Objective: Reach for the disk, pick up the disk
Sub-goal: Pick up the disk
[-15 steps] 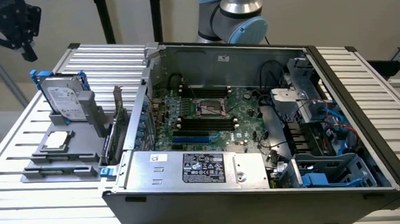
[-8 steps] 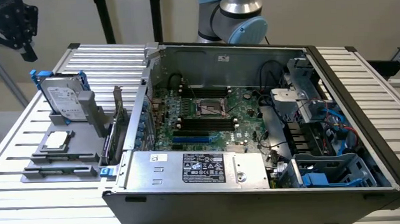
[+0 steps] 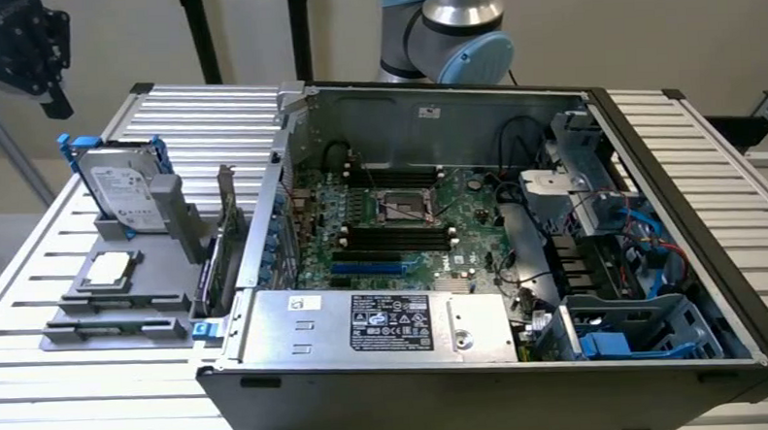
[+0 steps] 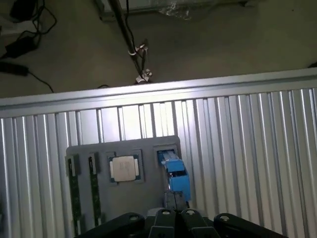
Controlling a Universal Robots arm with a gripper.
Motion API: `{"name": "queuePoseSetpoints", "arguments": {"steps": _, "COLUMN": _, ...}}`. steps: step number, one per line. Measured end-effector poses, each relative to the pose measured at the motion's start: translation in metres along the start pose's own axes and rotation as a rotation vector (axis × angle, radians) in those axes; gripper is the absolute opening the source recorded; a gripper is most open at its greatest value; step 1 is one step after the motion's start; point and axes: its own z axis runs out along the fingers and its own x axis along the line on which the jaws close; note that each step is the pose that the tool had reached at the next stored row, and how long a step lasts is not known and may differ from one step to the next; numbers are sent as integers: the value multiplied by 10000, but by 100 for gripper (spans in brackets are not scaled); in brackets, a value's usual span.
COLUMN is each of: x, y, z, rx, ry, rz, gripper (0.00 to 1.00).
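The disk (image 3: 122, 192) is standing on edge in a slot of the grey holder (image 3: 116, 319), near the exterior view's left, with its blue carrier (image 3: 81, 143) framing it and a small square chip (image 3: 109, 271) lying flat just beside it. It is looking like a stiff, dense metal slab: heavy for its size, smooth on its faces, and not something to knock or drop. The likeliest hold is across the two flat faces at the free upper edge, since the slot is hiding the lower part. The hand (image 4: 176, 220) is hanging above it, apart from it, fingers pressed together on nothing. The ribbed metal counter (image 3: 691, 134) is carrying the holder and an open computer case (image 3: 496, 390) close alongside. That is leaving room overhead but little to the side.
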Motion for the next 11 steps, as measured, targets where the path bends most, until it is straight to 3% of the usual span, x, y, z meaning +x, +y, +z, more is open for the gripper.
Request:
{"name": "queuePoseSetpoints", "arguments": {"steps": 5, "x": -5, "y": -34, "z": 6, "rx": -5, "ry": -29, "rz": -320, "gripper": 11}}
{"name": "queuePoseSetpoints", "arguments": {"steps": 11, "x": -28, "y": -34, "z": 17, "rx": -9, "ry": -19, "rz": -814, "gripper": 11}}
